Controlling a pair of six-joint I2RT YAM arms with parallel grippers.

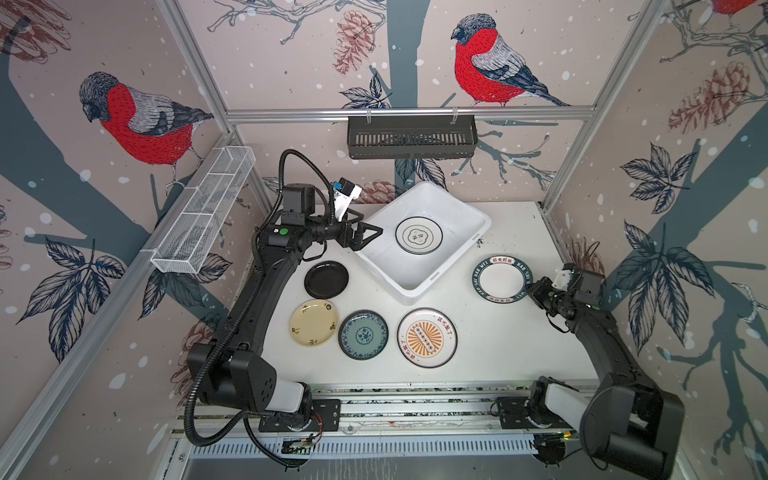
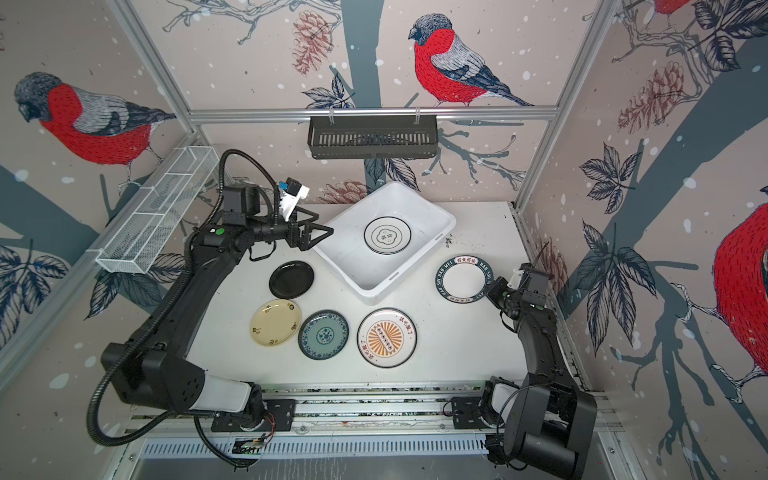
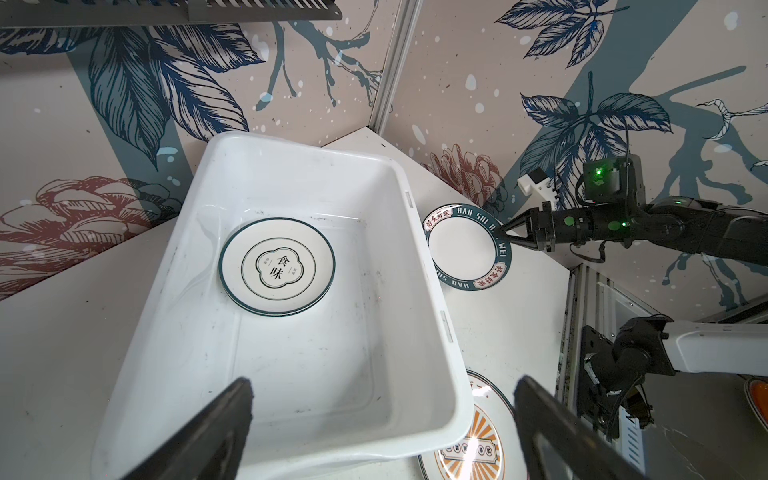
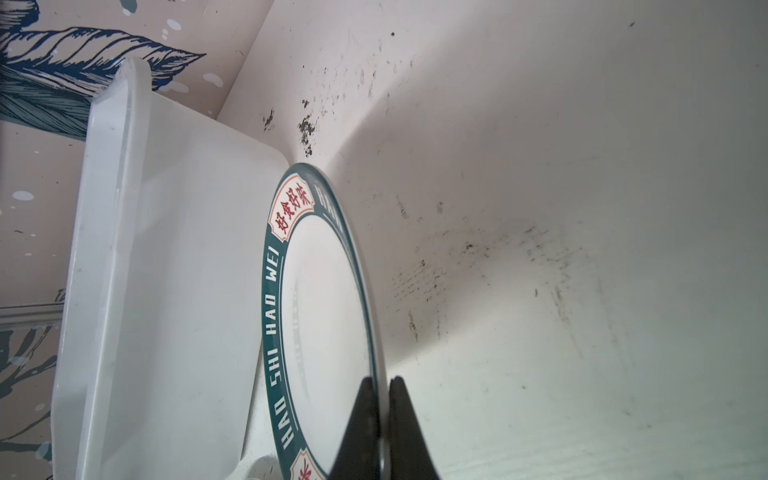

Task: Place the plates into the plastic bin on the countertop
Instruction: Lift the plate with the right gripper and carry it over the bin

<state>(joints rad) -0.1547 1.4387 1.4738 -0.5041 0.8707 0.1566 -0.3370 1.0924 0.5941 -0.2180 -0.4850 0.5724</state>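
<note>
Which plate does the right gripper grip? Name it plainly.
The green-lettered plate right of the plastic bin: the right gripper is shut on its rim. No gripper touches any other plate.

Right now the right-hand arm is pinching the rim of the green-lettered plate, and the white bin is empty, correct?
The plastic bin is not empty: the left wrist view shows a ring-edged plate lying flat on its floor. The right gripper does pinch the rim of the green-lettered plate.
</note>
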